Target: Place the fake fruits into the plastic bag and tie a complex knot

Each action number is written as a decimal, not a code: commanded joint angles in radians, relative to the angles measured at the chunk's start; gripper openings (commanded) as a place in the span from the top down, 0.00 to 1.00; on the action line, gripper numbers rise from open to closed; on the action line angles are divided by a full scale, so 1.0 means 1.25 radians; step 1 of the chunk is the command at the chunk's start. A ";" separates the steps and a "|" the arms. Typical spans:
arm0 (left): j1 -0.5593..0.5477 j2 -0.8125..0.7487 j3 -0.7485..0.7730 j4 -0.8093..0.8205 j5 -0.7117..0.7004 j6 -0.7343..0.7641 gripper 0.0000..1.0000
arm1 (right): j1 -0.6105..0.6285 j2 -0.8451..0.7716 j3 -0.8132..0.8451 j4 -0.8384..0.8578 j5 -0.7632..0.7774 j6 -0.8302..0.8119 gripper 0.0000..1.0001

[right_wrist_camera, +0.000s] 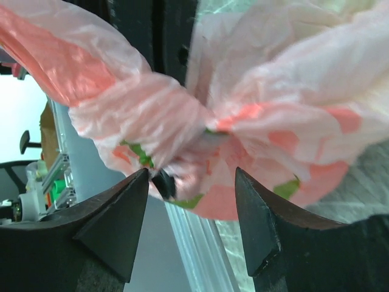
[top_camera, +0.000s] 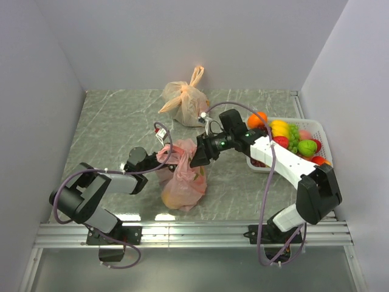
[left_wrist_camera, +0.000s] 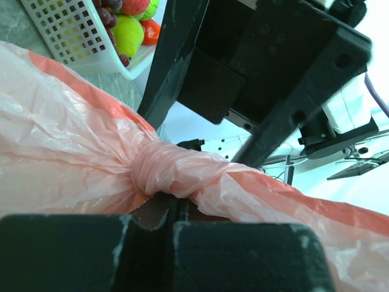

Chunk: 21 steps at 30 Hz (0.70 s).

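The pink-red plastic bag lies mid-table with fake fruits showing through it as orange and green. Its handles are twisted into a knot, which also shows in the right wrist view. My left gripper is at the bag's top left; its jaws are pressed together right under the knot, on the bag's handle plastic. My right gripper is at the bag's top right, open, its fingertips spread just short of the knot and holding nothing. More fake fruits lie in the basket.
A white slotted basket stands at the right, close to the right arm; it also shows in the left wrist view. A pale orange bag with tied upright handles stands at the back. A metal rail runs along the near edge.
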State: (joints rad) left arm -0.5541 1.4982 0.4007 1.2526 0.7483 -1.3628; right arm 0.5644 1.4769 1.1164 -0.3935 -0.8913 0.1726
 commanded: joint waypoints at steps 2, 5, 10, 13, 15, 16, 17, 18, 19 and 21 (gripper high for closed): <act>-0.014 0.011 0.032 0.080 0.017 -0.006 1.00 | 0.041 0.028 0.024 0.100 0.020 0.042 0.35; -0.023 0.029 0.039 0.102 0.015 -0.015 1.00 | 0.061 0.054 0.030 0.137 0.026 0.064 0.36; -0.039 0.081 0.056 0.186 0.008 -0.042 1.00 | 0.081 0.104 0.059 0.198 0.003 0.113 0.41; -0.038 0.088 0.061 0.154 0.022 -0.028 1.00 | 0.076 0.120 0.087 0.209 -0.012 0.118 0.41; -0.033 0.081 0.062 0.154 0.025 -0.015 1.00 | 0.073 0.112 0.086 0.173 -0.023 0.087 0.33; -0.030 0.076 0.066 0.132 0.031 -0.011 0.96 | 0.069 0.096 0.075 0.160 -0.024 0.076 0.27; -0.024 0.074 0.066 0.132 0.032 -0.003 0.95 | 0.064 0.086 0.070 0.124 -0.024 0.062 0.16; -0.022 0.073 0.065 0.134 0.032 -0.003 0.94 | 0.051 0.075 0.065 0.101 -0.023 0.035 0.14; -0.018 0.067 0.064 0.134 0.032 -0.004 0.92 | 0.043 0.057 0.062 0.076 -0.023 0.020 0.14; -0.014 0.063 0.066 0.126 0.037 0.000 0.89 | 0.026 0.037 0.060 0.002 -0.031 -0.018 0.14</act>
State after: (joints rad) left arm -0.5652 1.6119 0.4389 1.2644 0.7723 -1.3750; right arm 0.6147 1.5936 1.1603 -0.3042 -0.8959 0.2420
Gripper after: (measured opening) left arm 0.104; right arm 0.860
